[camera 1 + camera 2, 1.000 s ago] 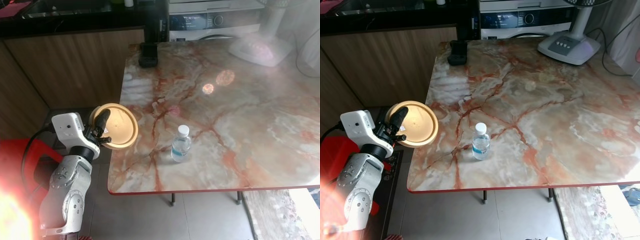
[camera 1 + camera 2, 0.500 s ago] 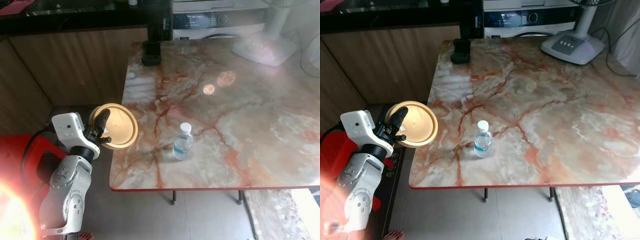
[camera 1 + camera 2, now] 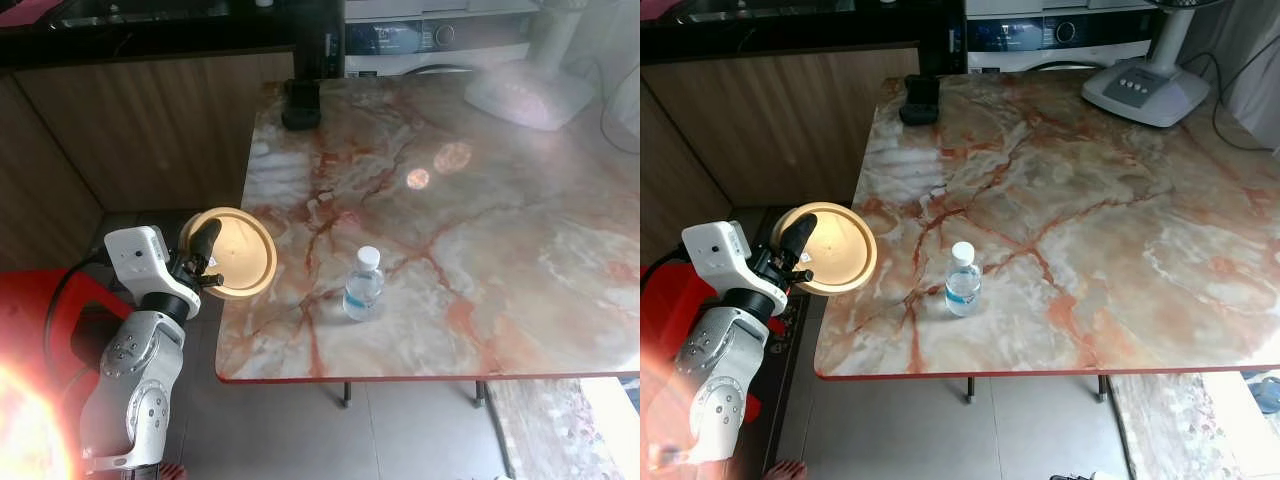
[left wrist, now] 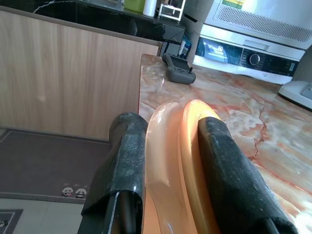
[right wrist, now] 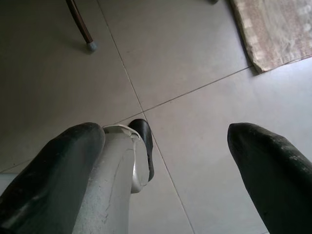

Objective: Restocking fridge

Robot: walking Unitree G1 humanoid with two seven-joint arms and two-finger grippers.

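Observation:
My left gripper is shut on a yellow-orange plate, holding it on edge just off the left side of the marble table. In the left wrist view both black fingers pinch the plate's rim. A small clear water bottle with a white cap and blue label stands upright near the table's front edge, to the right of the plate. My right gripper hangs open over the tiled floor, nothing between its fingers.
A black controller-like object lies at the table's far left corner. A white fan base stands at the far right. Wooden cabinets and a washing machine lie behind. A red object sits beside my left arm.
The camera has shifted slightly. The left gripper still holds the plate in the same place, and the bottle has not moved.

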